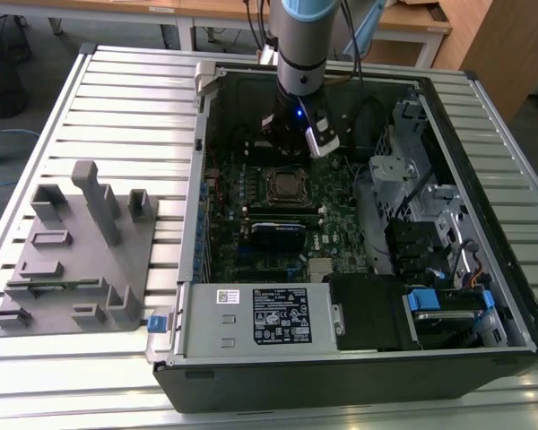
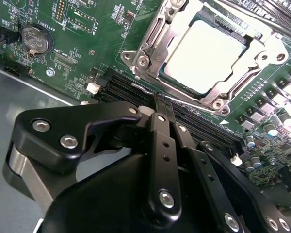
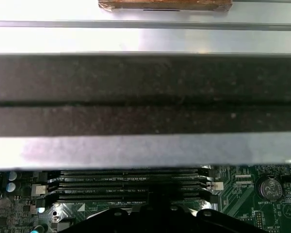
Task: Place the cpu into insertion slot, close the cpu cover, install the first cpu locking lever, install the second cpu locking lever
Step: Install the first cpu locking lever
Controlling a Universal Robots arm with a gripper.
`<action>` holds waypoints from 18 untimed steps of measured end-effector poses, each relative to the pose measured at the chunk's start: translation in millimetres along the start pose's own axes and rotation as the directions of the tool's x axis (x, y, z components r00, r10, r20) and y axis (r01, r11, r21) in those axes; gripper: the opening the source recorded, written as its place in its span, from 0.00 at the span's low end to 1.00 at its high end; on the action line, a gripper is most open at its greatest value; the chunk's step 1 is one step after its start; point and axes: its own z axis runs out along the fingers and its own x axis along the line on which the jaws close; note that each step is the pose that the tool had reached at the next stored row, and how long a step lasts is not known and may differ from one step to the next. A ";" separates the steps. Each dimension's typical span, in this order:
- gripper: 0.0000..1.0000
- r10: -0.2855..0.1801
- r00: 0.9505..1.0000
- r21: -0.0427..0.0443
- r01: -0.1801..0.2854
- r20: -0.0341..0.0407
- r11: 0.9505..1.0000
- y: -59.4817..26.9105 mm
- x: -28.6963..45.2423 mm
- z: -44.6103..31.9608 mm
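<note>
1 tool [image 2: 157, 103] beside seated cpu [image 2: 206, 56]

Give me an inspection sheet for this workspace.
Surface: slatted metal table, open computer case on it.
Job's things: cpu seated on the motherboard, cpu cover down around it; lever state cannot be told.
Clutter: grey fixture tray beside the case.
Grippers: gripper shut, nothing seen between its fingers, tips by the memory slots.
Cables: black cables inside the case.
Surroundings: wooden desks behind.
</note>
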 end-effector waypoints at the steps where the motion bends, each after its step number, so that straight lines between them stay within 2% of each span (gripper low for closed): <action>1: 0.11 0.002 1.000 -0.001 -0.002 0.000 1.000 0.0 -0.3 0.1; 9: 0.11 0.017 1.000 -0.004 -0.017 0.003 1.000 -0.2 -3.0 1.0; 18: 0.11 0.037 0.999 -0.003 -0.037 0.007 0.999 -0.4 -3.1 1.5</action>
